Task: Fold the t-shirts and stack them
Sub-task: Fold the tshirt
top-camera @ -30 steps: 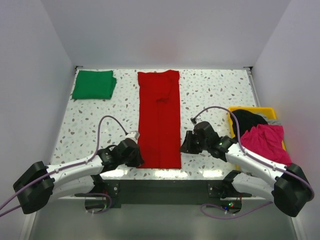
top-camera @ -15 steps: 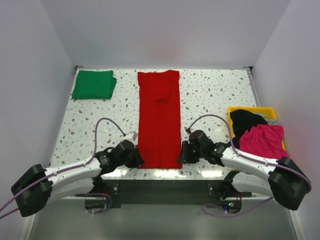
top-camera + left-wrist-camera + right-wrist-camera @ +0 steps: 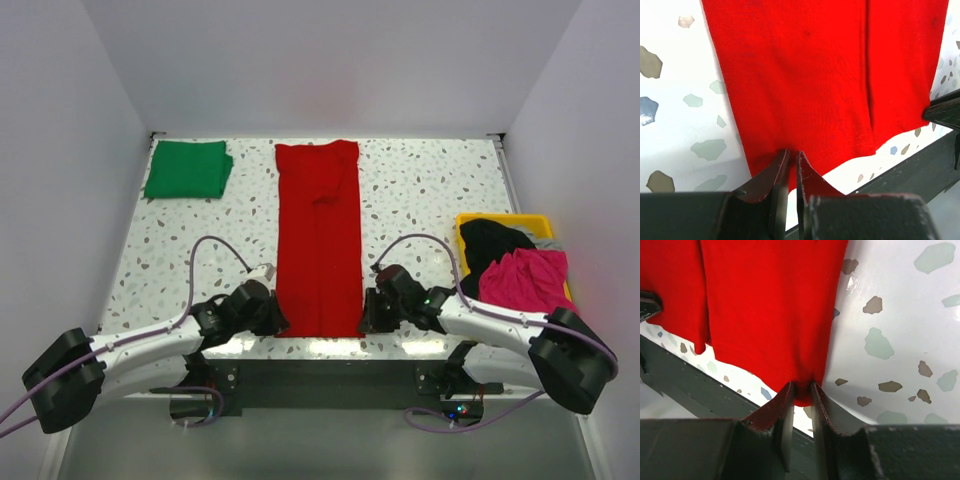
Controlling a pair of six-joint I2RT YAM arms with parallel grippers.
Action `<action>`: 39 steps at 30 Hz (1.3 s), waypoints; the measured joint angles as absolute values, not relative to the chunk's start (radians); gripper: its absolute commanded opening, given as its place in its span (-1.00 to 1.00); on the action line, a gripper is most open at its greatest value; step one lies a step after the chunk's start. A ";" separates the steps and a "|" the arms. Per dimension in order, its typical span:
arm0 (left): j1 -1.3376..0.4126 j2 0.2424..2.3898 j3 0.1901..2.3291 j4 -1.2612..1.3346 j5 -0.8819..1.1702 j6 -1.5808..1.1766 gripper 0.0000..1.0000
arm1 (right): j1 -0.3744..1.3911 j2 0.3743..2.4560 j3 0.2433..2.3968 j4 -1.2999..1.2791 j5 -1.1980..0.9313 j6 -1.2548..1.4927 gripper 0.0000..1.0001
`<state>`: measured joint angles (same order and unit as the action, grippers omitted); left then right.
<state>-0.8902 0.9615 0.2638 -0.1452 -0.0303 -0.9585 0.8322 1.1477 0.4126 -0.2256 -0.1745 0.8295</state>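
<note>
The red t-shirt (image 3: 318, 240) lies folded into a long strip down the middle of the table, from the far edge to the near edge. The green t-shirt (image 3: 188, 169) sits folded at the far left. My left gripper (image 3: 280, 322) is at the strip's near left corner. In the left wrist view its jaws (image 3: 792, 152) are shut on the red hem (image 3: 815, 75). My right gripper (image 3: 365, 318) is at the near right corner. There its jaws (image 3: 802, 386) pinch a fold of red cloth (image 3: 765, 305) between them.
A yellow tray (image 3: 500, 219) at the right edge holds a magenta garment (image 3: 530, 280) and a black one (image 3: 495, 242). The table's dark front rail (image 3: 685, 380) runs just below the shirt's near hem. Speckled tabletop (image 3: 420, 190) shows on both sides of the strip.
My right gripper came down and toward the near edge, to the shirt's near right corner and narrowed onto the cloth. The left gripper stayed shut at the left corner.
</note>
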 measured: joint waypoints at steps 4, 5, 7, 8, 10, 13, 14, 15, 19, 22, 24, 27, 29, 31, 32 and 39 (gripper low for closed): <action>-0.890 0.950 0.271 -0.174 -0.030 -0.958 -0.66 | 0.836 1.156 0.432 -0.257 -0.170 0.818 -0.42; -0.891 0.945 0.275 -0.186 -0.030 -0.958 -0.65 | 0.838 1.156 0.437 -0.269 -0.168 0.814 -0.39; -0.890 0.929 0.289 -0.225 -0.030 -0.958 -0.59 | 0.838 1.152 0.445 -0.302 -0.160 0.803 -0.35; -0.890 0.921 0.295 -0.236 -0.030 -0.958 -0.56 | 0.838 1.148 0.446 -0.316 -0.154 0.801 -0.34; -0.890 0.898 0.311 -0.273 -0.031 -0.960 -0.50 | 0.838 1.122 0.446 -0.361 -0.144 0.797 -0.29; -0.890 0.856 0.331 -0.315 -0.038 -0.971 -0.48 | 0.838 1.068 0.446 -0.410 -0.121 0.797 -0.27; -0.890 0.844 0.335 -0.327 -0.041 -0.977 -0.46 | 0.838 1.051 0.446 -0.419 -0.117 0.800 -0.27; -0.890 0.833 0.338 -0.336 -0.045 -0.981 -0.45 | 0.838 1.030 0.446 -0.426 -0.110 0.804 -0.27; -0.890 0.815 0.341 -0.369 -0.065 -0.987 -0.40 | 0.838 0.979 0.442 -0.415 -0.091 0.843 -0.28; -0.891 0.819 0.341 -0.387 -0.075 -0.987 -0.35 | 0.838 0.985 0.427 -0.387 -0.089 0.873 -0.28; -0.890 0.826 0.341 -0.387 -0.083 -0.987 -0.34 | 0.838 0.999 0.419 -0.372 -0.089 0.885 -0.28; -0.890 0.846 0.340 -0.389 -0.093 -0.985 -0.34 | 0.838 1.027 0.416 -0.354 -0.089 0.897 -0.28; -0.890 0.856 0.340 -0.392 -0.102 -0.984 -0.33 | 0.838 1.037 0.416 -0.345 -0.089 0.898 -0.28; -0.890 0.856 0.333 -0.392 -0.109 -0.984 -0.33 | 0.838 1.042 0.413 -0.336 -0.089 0.898 -0.28; -0.890 0.856 0.328 -0.392 -0.111 -0.984 -0.33 | 0.838 1.043 0.410 -0.332 -0.089 0.898 -0.28; -0.890 0.856 0.305 -0.402 -0.112 -0.984 -0.35 | 0.838 1.061 0.390 -0.302 -0.098 0.900 -0.28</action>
<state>-0.8902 0.8558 0.3046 -0.4015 -0.1123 -0.9840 0.8379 1.0611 0.3897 -0.3019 -0.0982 0.9005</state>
